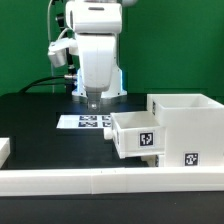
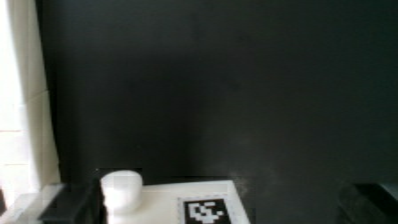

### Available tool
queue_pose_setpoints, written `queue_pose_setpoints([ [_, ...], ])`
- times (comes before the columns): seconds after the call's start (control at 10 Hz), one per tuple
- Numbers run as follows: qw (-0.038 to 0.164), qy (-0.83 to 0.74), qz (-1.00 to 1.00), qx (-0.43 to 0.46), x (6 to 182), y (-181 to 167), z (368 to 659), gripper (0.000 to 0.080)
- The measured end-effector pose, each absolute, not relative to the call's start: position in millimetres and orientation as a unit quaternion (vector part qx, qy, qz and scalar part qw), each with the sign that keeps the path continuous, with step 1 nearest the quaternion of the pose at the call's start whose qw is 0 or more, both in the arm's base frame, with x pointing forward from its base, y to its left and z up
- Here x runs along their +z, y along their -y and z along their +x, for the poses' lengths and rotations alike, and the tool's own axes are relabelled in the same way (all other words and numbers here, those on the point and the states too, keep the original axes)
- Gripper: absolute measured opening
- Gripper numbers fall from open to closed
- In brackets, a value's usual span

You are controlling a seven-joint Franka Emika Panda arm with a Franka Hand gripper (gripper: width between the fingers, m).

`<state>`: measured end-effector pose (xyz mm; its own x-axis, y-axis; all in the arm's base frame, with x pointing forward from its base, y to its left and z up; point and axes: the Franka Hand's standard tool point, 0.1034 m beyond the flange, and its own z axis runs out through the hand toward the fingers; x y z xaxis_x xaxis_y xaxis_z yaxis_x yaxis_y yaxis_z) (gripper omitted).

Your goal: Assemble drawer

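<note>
Exterior view: hanging over the black tabletop [image 1: 35, 120], well behind the furniture, with the hand [image 1: 93, 100] pointing down above the marker board [image 1: 88, 122]. Holding nothing as far as can be made out; too small here to tell whether spread or pressed together. Sitting toward the exterior view's right, the drawer housing [image 1: 185, 130], a white open-topped box with a tag on its front. Poking out of its side toward the exterior view's left, a small tray [image 1: 135, 132] with its own tag, looking partly slid in. Running along the front edge, the long white rail [image 1: 100, 180], touching or just beside the housing's base; impossible to tell which.

Wrist view: looking down on mostly bare dark tabletop [image 2: 214, 90], with the tray's white knob [image 2: 121, 188] showing pale and a corner of a tagged white surface [image 2: 205, 205] just beside it, probably the tray. Showing a white edge [image 2: 22, 90] along one side, unidentified. Not possible to tell from here either how far the hand is spread.

Judging the handling: looking like rigid, thin-walled white plastic, light and hollow, smooth and likely slippery under the pads. Probably best pinching a tray across one upright wall at the rim, near the middle, rather than across the full width. Pushing squarely seems wise, since skewing could jam it in the housing.
</note>
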<state>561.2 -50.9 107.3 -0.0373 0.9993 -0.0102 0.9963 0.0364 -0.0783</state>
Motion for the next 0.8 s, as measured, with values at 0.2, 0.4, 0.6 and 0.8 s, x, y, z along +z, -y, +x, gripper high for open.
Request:
queue_pose_setpoints([
  [0.2, 0.036, 0.724, -0.688, 0.022, 103.7, 54.4, 560.2, 0.0649],
  [0.4, 0.074, 0.722, -0.688, -0.004, 83.7, 59.8, 567.6, 0.0649],
  [0.6, 0.095, 0.718, -0.689, -0.021, 70.6, 59.8, 579.1, 0.0649],
  [0.8, 0.1, 0.719, -0.687, -0.023, 66.0, 45.6, 582.0, 0.0649],
])
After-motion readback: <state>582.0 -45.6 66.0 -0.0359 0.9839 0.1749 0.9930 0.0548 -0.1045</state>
